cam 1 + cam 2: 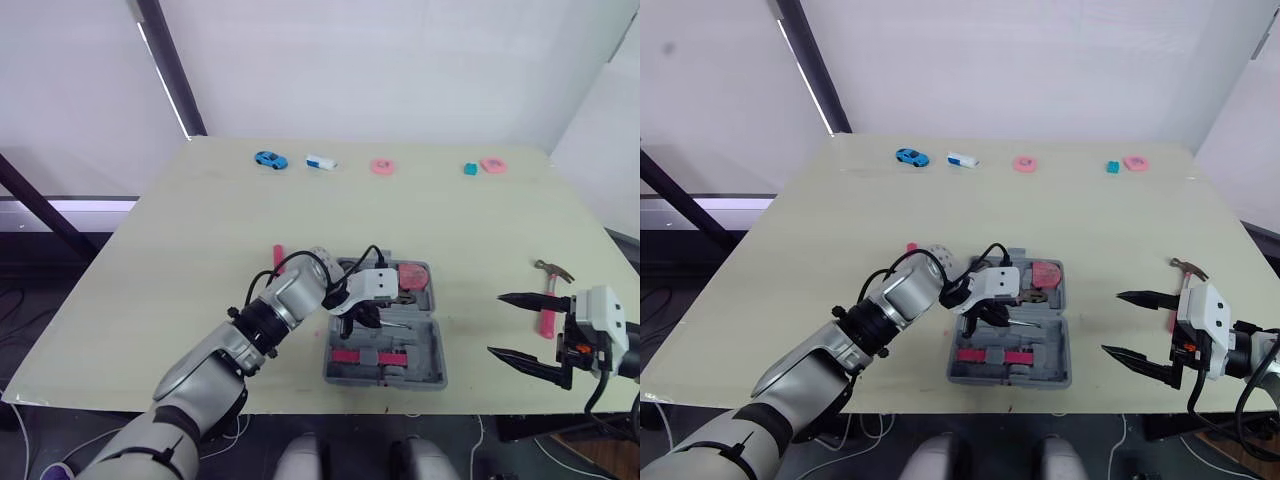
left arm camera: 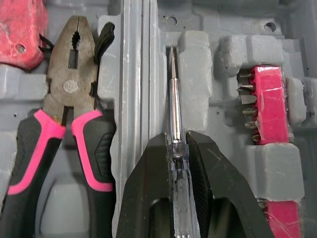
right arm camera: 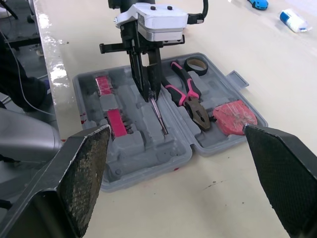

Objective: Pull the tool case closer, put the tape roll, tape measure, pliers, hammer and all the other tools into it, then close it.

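Left gripper [image 2: 177, 141], closed on a slim clear-handled screwdriver [image 2: 173, 99], is held low over a slot of the open grey plastic tool case [image 1: 430, 375]. Pink-handled pliers [image 2: 69, 99] and a black tape roll [image 3: 196, 64] are seen stowed; the pink-handled hammer [image 1: 547, 315] is left on the table beside the spread-fingered right gripper [image 1: 497, 324].

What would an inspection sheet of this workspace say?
Surface: pale table, smooth.
Job's things: open tool case holds pliers, tape roll, tape measure; hammer lies outside on the table.
Clutter: toy car, pink rings, teal block along the far edge.
Grippers: left gripper shut on a screwdriver over the case; right gripper open near the hammer.
Cables: black cable loops at the left gripper.
Surroundings: white walls, dark pole.
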Robot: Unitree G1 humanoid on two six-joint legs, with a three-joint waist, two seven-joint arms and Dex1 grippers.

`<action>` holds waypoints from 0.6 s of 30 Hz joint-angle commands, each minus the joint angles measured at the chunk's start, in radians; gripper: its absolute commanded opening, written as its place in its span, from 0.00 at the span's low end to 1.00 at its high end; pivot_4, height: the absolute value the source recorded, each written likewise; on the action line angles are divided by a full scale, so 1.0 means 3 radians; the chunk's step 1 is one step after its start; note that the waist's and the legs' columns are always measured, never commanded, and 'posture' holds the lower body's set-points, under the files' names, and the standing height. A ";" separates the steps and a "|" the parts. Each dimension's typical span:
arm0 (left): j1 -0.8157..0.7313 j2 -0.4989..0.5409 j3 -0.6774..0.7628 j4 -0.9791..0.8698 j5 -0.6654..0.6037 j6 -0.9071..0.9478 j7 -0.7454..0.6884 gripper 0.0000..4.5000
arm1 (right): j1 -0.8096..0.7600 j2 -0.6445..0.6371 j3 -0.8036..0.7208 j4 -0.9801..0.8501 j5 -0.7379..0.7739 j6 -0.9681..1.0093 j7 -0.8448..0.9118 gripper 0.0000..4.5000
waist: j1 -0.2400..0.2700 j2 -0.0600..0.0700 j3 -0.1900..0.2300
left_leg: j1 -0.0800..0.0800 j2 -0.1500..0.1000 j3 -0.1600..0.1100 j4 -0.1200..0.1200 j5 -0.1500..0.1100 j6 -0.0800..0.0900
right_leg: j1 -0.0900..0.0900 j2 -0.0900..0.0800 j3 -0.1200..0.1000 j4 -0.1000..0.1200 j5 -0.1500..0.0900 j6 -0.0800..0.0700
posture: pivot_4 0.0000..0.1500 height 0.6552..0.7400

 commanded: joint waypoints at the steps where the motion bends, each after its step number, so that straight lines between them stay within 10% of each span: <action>1: 0.0007 -0.0023 -0.0006 -0.0050 0.0051 -0.0062 -0.0005 0.01 | 0.0011 0.0009 -0.0066 -0.0105 0.0036 -0.0045 -0.0006 1.00 | 0.0000 0.0000 0.0000 | 0.0000 0.0000 0.0000 0.0000 0.0000 0.0000 | 0.0000 0.0000 0.0000 0.0000 0.0000 0.0000 | 1.00 1.00; 4: 0.0008 0.0000 -0.0016 -0.0063 0.0071 -0.0090 -0.0030 0.01 | 0.0014 0.0015 -0.0062 -0.0113 0.0034 -0.0040 -0.0007 1.00 | 0.0000 0.0000 0.0000 | 0.0000 0.0000 0.0000 0.0000 0.0000 0.0000 | 0.0000 0.0000 0.0000 0.0000 0.0000 0.0000 | 1.00 1.00; 5: 0.0012 0.0007 -0.0013 -0.0077 0.0075 -0.0092 -0.0038 0.23 | 0.0019 0.0018 -0.0062 -0.0120 0.0034 -0.0038 -0.0009 1.00 | -0.0001 0.0000 0.0000 | 0.0000 0.0000 0.0000 0.0000 0.0000 0.0000 | 0.0000 0.0000 0.0000 0.0000 0.0000 0.0000 | 1.00 1.00; 9: 0.0005 0.0016 0.0063 -0.0123 0.0089 -0.0080 -0.0001 0.61 | 0.0035 0.0032 -0.0056 -0.0133 0.0030 -0.0039 -0.0016 1.00 | 0.0000 0.0000 0.0000 | 0.0000 0.0000 0.0000 0.0001 0.0000 0.0000 | 0.0000 0.0000 0.0000 0.0002 0.0000 0.0000 | 1.00 1.00; 18: 0.0092 0.0212 0.0409 -0.0447 -0.0258 -0.0130 -0.0166 0.61 | 0.0048 0.0072 -0.0035 -0.0147 0.0009 -0.0046 -0.0032 1.00 | -0.0011 0.0001 0.0000 | 0.0000 0.0003 0.0000 0.0005 0.0000 0.0000 | -0.0001 0.0003 0.0001 0.0006 0.0000 0.0000 | 1.00 1.00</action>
